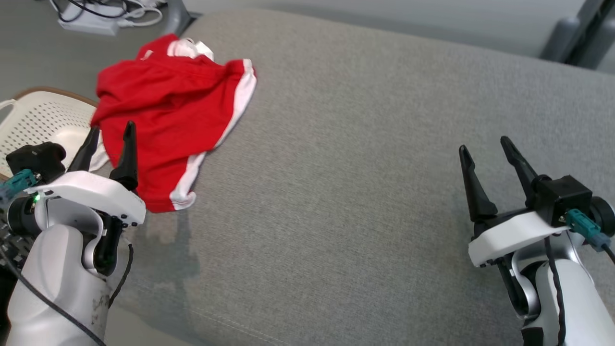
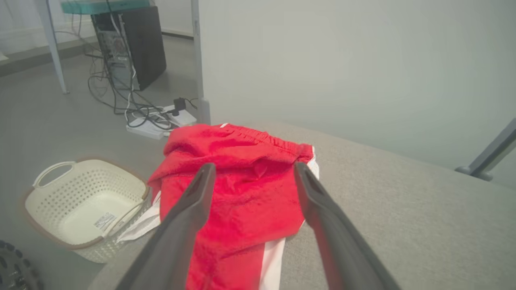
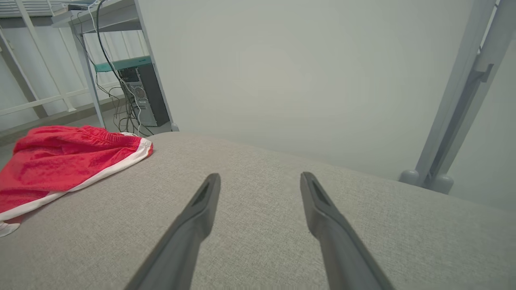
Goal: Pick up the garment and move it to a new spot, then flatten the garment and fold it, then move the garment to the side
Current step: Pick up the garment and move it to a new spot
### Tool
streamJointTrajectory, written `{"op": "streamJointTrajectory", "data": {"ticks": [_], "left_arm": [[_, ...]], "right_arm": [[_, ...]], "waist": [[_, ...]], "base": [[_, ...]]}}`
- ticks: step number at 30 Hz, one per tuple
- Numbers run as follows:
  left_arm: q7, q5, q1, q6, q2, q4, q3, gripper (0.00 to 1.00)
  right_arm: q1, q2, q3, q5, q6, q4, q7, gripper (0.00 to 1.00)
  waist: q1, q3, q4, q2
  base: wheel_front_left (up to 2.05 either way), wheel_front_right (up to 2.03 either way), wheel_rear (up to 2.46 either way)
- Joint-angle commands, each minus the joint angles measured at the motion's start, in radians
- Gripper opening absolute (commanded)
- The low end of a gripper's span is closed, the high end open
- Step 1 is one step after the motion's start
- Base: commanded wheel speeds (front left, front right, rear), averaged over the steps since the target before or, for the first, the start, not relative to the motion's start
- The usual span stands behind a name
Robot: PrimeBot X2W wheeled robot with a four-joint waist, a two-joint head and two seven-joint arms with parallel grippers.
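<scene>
garment: red shorts with white side trim [image 1: 163, 110], crumpled in a heap, not flattened or folded
garment position: far-left corner of the grey cushion [image 1: 360, 168], with its left edge spilling over the cushion's side towards the basket
garment, left wrist view: elastic waistband at the far end of the heap [image 2: 242, 193], white stripe running down the near side
garment, right wrist view: far left of the cushion [image 3: 60, 161], well apart from the right arm
left jaws: released, spread wide, nothing between them
left fingers: dark fingers [image 1: 127, 149] point up the head view, tips overlapping the near-left part of the garment; can't tell if they touch the cloth
left fingers, wrist view: they [image 2: 189, 217] frame the heap, one on each side, and look to be above it
right jaws: released, spread wide, nothing held
right fingers: they [image 1: 473, 187] are over bare cushion at the near right; in the wrist view [image 3: 197, 217] there is plain grey fabric [image 3: 262, 161] beneath and ahead
cushion: grey woven cover [image 2: 403, 209], seam line along the near edge
basket: cream perforated laundry basket [image 1: 43, 115] on the floor just left of the cushion, below the garment's overhang; a label shows on its inside bottom [image 2: 100, 162]
floor clutter: white power strip with tangled cables [image 2: 153, 125] beyond the cushion's far-left corner, and a dark computer tower [image 2: 129, 44] behind it
right background: pale metal post [image 3: 455, 104] against the wall
</scene>
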Motion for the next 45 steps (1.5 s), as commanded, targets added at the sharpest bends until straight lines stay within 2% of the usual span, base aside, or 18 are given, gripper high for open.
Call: {"op": "streamJointTrajectory", "data": {"ticks": [1,8,17,18,19,20,28,34,39,45], "left_arm": [[0.01,-0.007,-0.031,-0.011,0.004,0.037,-0.006,1.0],[0.07,-0.055,-0.157,-0.055,0.013,0.301,-0.038,1.0],[0.198,-0.137,-0.229,-0.067,-0.003,0.511,-0.114,1.0],[0.207,-0.15,-0.227,-0.067,-0.005,0.519,-0.124,0.91],[0.191,-0.154,-0.229,-0.067,0.004,0.522,-0.13,0.42],[0.176,-0.161,-0.232,-0.067,0.011,0.527,-0.133,0.0],[-0.023,-0.143,-0.255,-0.065,0.075,0.555,-0.145,0.0],[-0.158,-0.136,-0.233,-0.035,0.116,0.522,-0.122,0.0],[-0.192,-0.109,-0.177,0.006,0.14,0.404,-0.102,0.0],[-0.198,-0.076,-0.073,0.079,0.155,0.173,-0.079,0.0]], "right_arm": [[-0.015,-0.007,-0.003,-0.005,0.0,-0.008,0.008,1.0],[-0.06,-0.007,0.005,-0.027,0.0,-0.046,0.033,1.0],[-0.088,-0.006,0.006,-0.041,0.0,-0.049,0.036,1.0],[-0.089,-0.006,0.007,-0.041,0.0,-0.048,0.035,1.0],[-0.091,-0.006,0.004,-0.041,0.0,-0.047,0.033,1.0],[-0.093,-0.006,0.002,-0.041,0.0,-0.046,0.03,1.0],[-0.068,-0.006,-0.013,-0.016,0.0,-0.023,0.002,1.0],[-0.033,-0.006,-0.02,0.026,0.0,0.006,-0.029,1.0],[0.01,-0.006,-0.025,0.05,0.0,0.018,-0.047,1.0],[0.05,-0.006,-0.027,0.063,0.0,0.0,-0.042,1.0]], "waist": [[-0.0001,0.071,-0.048,0.0],[-0.0001,0.169,-0.088,0.0],[-0.0001,0.211,-0.107,0.0],[-0.0001,0.211,-0.109,0.0],[-0.0001,0.21,-0.11,0.0],[-0.0001,0.208,-0.111,0.0],[-0.0001,0.138,-0.121,0.0],[-0.0001,0.036,-0.142,0.0],[-0.0001,-0.048,-0.159,0.0],[-0.0001,-0.107,-0.182,0.0]], "base": [[0.0,0.0,0.0],[0.0,0.0,0.0],[0.0,0.0,0.0],[0.0,0.0,0.0],[0.0,0.0,0.0],[0.0,0.0,0.0],[0.0,0.0,0.0],[0.0,0.0,0.0],[0.0,0.0,0.0],[0.0,0.0,0.0]]}}
